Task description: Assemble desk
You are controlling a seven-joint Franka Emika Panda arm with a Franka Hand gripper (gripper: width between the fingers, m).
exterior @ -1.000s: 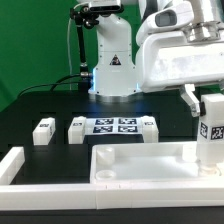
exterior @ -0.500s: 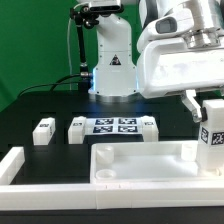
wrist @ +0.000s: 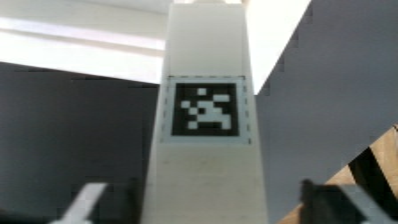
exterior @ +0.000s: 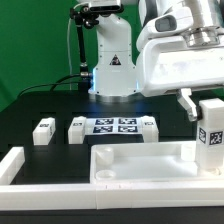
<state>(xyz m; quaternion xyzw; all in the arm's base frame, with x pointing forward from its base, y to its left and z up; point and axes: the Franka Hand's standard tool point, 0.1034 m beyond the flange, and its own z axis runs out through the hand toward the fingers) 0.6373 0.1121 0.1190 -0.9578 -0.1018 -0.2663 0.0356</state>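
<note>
No change stands out: the claw [wrist: 205, 206] had already let go. Its jaws, about as open a second ago, still stand apart. In the wrist view a dark gap shows only between the right fingertip and the white square-section plastic leg block [wrist: 210, 110] that rises between the jaws. The claw is therefore spread around the leg and no longer clamped on it.

In the exterior view the leg has not visibly moved or tipped in the last second, so it seems to stand without support. I judge this leg's placing to be done, or nearly so, and the arm is free to back off. Whether the leg's foot is fully seated I cannot tell, as the joint is hidden.

The leg's long axis is vertical, pointing to twelve o'clock in the exterior view. Its black-and-white square tag faces that camera. It stands at three o'clock of the wide white rimmed rectangular tabletop panel [exterior: 140, 147], right against that end of the panel.

Farther out on the black worktop, the marker board [exterior: 115, 125] lies at about eleven o'clock from the panel. One small white tagged block [exterior: 42, 131] sits at ten o'clock, well apart from the panel and not yet fitted.
</note>
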